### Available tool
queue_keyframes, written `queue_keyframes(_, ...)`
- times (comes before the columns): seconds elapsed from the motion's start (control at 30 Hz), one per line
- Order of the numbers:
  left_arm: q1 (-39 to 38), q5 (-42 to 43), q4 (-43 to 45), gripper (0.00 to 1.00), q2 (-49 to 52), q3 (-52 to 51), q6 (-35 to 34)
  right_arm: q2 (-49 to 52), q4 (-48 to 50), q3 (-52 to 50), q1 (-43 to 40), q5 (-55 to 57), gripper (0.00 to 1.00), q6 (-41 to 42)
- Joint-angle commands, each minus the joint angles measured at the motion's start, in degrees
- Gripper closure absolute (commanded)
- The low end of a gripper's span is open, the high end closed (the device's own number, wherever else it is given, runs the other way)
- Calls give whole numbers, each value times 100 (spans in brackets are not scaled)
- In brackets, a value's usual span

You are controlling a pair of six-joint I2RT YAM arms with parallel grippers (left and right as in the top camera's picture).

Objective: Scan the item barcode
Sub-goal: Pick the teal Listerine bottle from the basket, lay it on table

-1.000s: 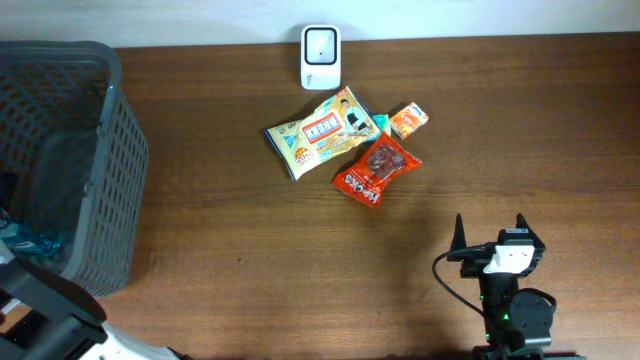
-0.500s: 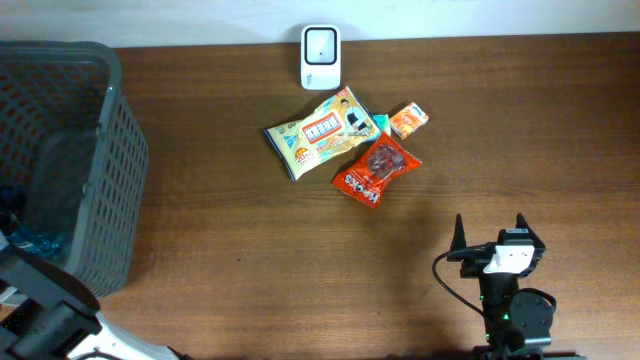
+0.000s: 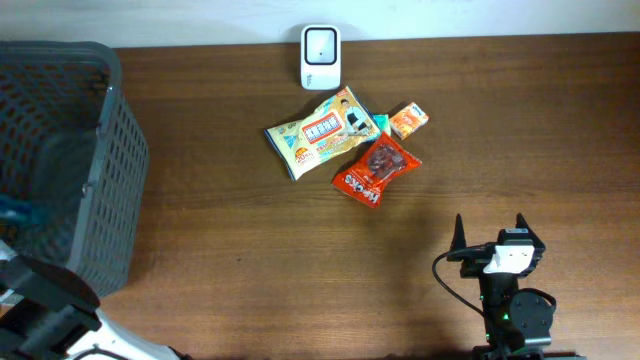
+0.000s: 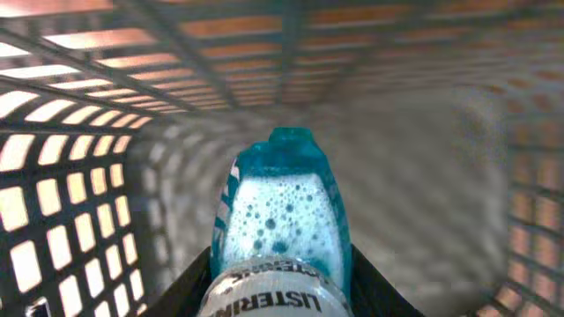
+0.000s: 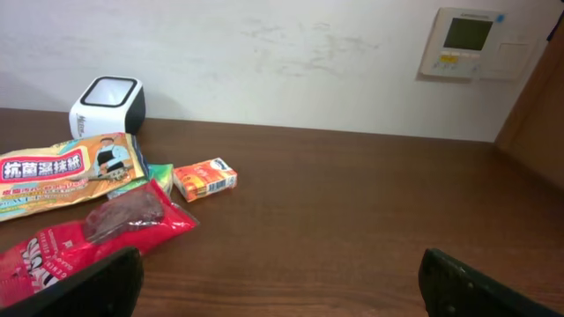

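Observation:
A teal mouthwash bottle (image 4: 280,211) with a white-labelled end fills the left wrist view, inside the grey mesh basket (image 3: 112,150). My left gripper (image 4: 280,286) is shut on it, one black finger (image 4: 192,283) pressed against each side. From overhead only a teal sliver of the bottle (image 3: 20,212) shows through the basket. The white scanner (image 3: 321,57) stands at the table's far edge and also appears in the right wrist view (image 5: 107,106). My right gripper (image 3: 489,230) rests open near the front edge, holding nothing (image 5: 282,286).
A yellow snack packet (image 3: 320,132), a red packet (image 3: 375,168) and a small orange box (image 3: 409,119) lie together just in front of the scanner. The basket's tall walls surround the left gripper. A wall panel (image 5: 467,42) hangs behind the table.
My left gripper has closed onto the bottle. Seen from overhead, the teal bottle has shifted toward the far side of the basket. The right arm has not moved.

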Motion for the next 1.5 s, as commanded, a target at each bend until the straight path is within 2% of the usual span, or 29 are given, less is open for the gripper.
queue_keyframes(0.0, -490, 190, -13, 80, -682, 789, 136, -33, -26, -42, 33, 48, 2, 2)
queue_keyframes(0.07, -848, 190, 15, 79, -1040, 1045, 133, -33, -26, -42, 33, 48, 2, 2)
queue_keyframes(0.23, -2754, 190, 809, 79, -2470, 1309, 133, -33, -26, -42, 33, 48, 2, 2)
queue_keyframes(0.33, -3818, 214, 1108, 78, -2741, 1309, 133, -33, -26, -42, 33, 48, 2, 2)
queue_keyframes(0.37, -4472, 212, 1119, 77, -2673, 1305, 133, -33, -26, -42, 33, 48, 1, 2)
queue_keyframes(0.5, -5952, 210, 1128, 76, -1834, 1296, 133, -33, -26, -42, 33, 48, 2, 2)
queue_keyframes(0.57, -6463, 210, 1178, 76, -1235, 1296, 133, -33, -26, -42, 33, 48, 2, 2)
queue_keyframes(0.63, -6968, 210, 1626, 76, -439, 1296, 133, -33, -26, -42, 33, 48, 2, 2)
queue_keyframes(0.77, -7615, 212, 2544, 76, 785, 1296, 236, -33, -26, -42, 33, 48, 2, 2)
queue_keyframes(0.83, -7853, 210, 3053, 76, 1222, 1296, 667, -33, -26, -42, 33, 48, 2, 2)
queue_keyframes(0.9, -8142, 208, 3541, 70, 1749, 1296, 1003, -33, -26, -42, 33, 48, 2, 2)
queue_keyframes(1.0, -8343, 210, 3613, 69, 2166, 1296, 1003, -33, -26, -42, 33, 48, 2, 2)
queue_keyframes(1.07, -8439, 210, 3613, 65, 2205, 1294, 1003, -33, -26, -42, 33, 48, 2, 2)
queue_keyframes(1.3, -8618, 210, 3657, 62, 2612, 1292, 1001, -33, -26, -42, 33, 48, 2, 2)
queue_keyframes(1.37, -8618, 212, 3681, 51, 2616, 1294, 1001, -33, -26, -42, 33, 48, 2, 2)
queue_keyframes(1.43, -8618, 210, 3698, 34, 2616, 1294, 1003, -33, -26, -42, 33, 48, 2, 2)
queue_keyframes(1.47, -8618, 210, 3696, 18, 2614, 1331, 1005, -33, -26, -42, 33, 48, 2, 2)
